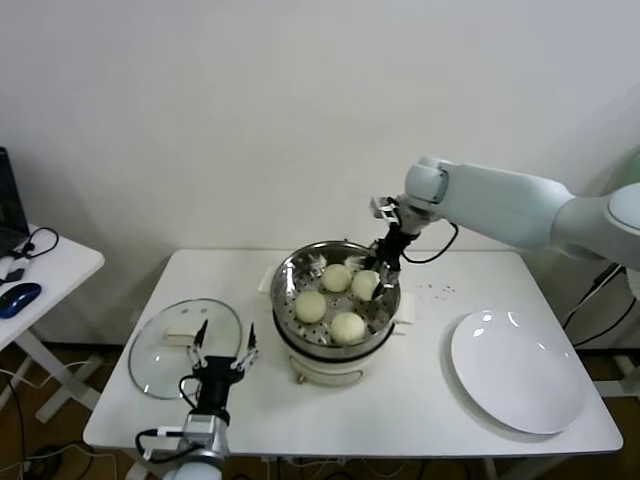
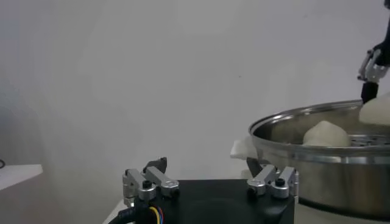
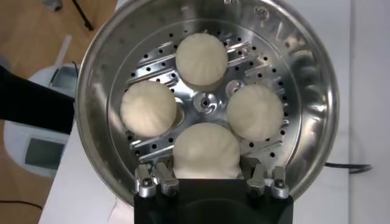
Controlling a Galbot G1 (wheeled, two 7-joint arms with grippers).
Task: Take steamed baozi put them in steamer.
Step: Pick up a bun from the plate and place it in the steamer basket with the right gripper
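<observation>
The right gripper (image 1: 381,268) reaches down into the steamer (image 1: 287,280) from the far right side, its dark fingers (image 3: 159,180) set wide on either side of a steamed baozi (image 3: 206,149), which sits between them above the tray. The white right arm comes in from the right edge of the head view, elbow high, forearm slanting down toward the pot, a black cable looping beside the wrist.

Three buns lie inside the steamer on the perforated tray (image 3: 207,102), close together around the small centre knob, and the fourth is held above the tray. They are smooth, domed, cream-white and matte, the held one showing faint pleats. The tray is shiny metal punched with rows of small round holes; the pot wall is polished steel with a rolled rim, standing on a white base with side handles.

The left gripper (image 1: 222,354) hovers low at the near left of the desk (image 1: 420,400), fingers spread wide and holding nothing, pointing toward the back wall. Just behind it lies a flat round glass lid (image 1: 160,350) with a metal rim. A large glossy white plate (image 1: 517,370) lies on the right side of the white desk, well apart from the pot.
</observation>
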